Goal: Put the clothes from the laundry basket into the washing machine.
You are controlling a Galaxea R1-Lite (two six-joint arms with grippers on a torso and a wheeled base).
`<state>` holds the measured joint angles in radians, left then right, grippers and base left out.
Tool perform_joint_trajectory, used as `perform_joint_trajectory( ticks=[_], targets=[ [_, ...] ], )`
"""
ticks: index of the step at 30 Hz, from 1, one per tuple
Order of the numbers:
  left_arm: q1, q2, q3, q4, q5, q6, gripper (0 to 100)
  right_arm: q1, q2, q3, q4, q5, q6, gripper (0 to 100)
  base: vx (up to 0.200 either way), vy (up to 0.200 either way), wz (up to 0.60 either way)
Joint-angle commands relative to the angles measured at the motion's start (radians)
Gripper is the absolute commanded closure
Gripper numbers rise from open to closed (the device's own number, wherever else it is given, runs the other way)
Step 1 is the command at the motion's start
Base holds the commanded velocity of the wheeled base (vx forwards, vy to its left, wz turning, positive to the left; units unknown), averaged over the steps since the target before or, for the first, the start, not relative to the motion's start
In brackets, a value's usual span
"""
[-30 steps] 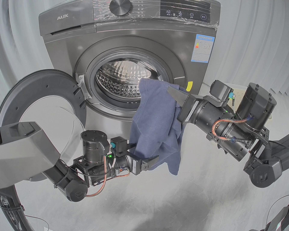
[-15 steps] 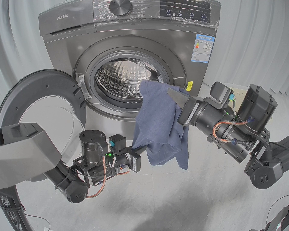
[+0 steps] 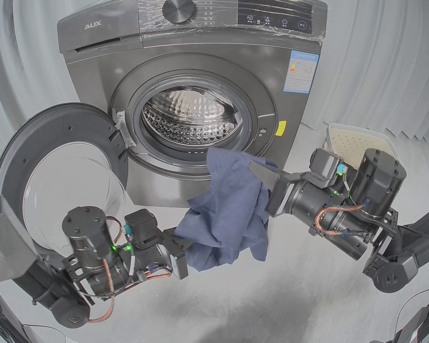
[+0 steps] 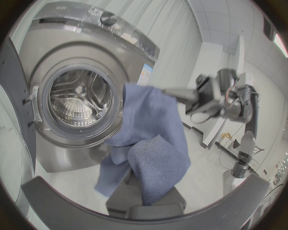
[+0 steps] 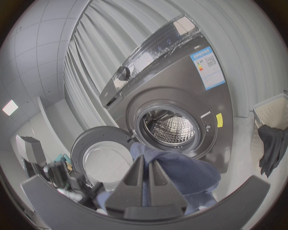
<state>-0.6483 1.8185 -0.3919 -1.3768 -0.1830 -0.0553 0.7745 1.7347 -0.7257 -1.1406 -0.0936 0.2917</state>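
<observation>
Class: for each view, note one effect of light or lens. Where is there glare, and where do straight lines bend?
Head view: glare on the drum and on the plastic film over the panel of the washing machine. Left wrist view: fisheye bowing of the machine's edges, dark corners, the blue garment looming near the lens. Right wrist view: curtain folds curve; a ceiling light glares.

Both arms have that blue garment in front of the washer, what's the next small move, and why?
Probably open the right gripper and leave the blue fabric garment in the left one, in front of the shiny metal drum of the grey front-loading washing machine. The right gripper and left gripper hold it low, below the drum opening, and the round dark door stands open to the side.
</observation>
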Motion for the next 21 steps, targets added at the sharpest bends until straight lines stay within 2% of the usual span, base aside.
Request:
perform_joint_trajectory(
  ticks=[1,6,9,10,15,21],
  targets=[
    [-0.01,-0.217,0.105,-0.025,-0.039,-0.006,100,0.025,-0.021,0.098,0.001,0.005,-0.003,100,0.0,0.0,0.0],
    [-0.01,-0.315,0.105,-0.018,-0.067,-0.038,100,0.025,-0.021,0.118,-0.001,0.012,-0.002,100,0.0,0.0,0.0],
    [-0.01,-0.318,0.093,-0.024,-0.067,-0.043,100,0.025,-0.023,0.121,-0.001,0.017,-0.003,100,0.0,0.0,0.0],
    [-0.01,-0.315,0.091,-0.024,-0.069,-0.043,100,0.026,-0.021,0.121,0.001,0.018,-0.003,0,0.0,0.0,0.0],
    [-0.01,-0.318,0.077,-0.027,-0.079,-0.06,100,0.026,-0.017,0.155,0.009,0.017,-0.002,0,0.0,0.0,0.0],
    [-0.004,-0.309,0.022,-0.073,-0.072,-0.097,100,0.025,-0.014,0.264,0.015,0.023,-0.028,0,0.0,0.0,0.0]
  ],
)
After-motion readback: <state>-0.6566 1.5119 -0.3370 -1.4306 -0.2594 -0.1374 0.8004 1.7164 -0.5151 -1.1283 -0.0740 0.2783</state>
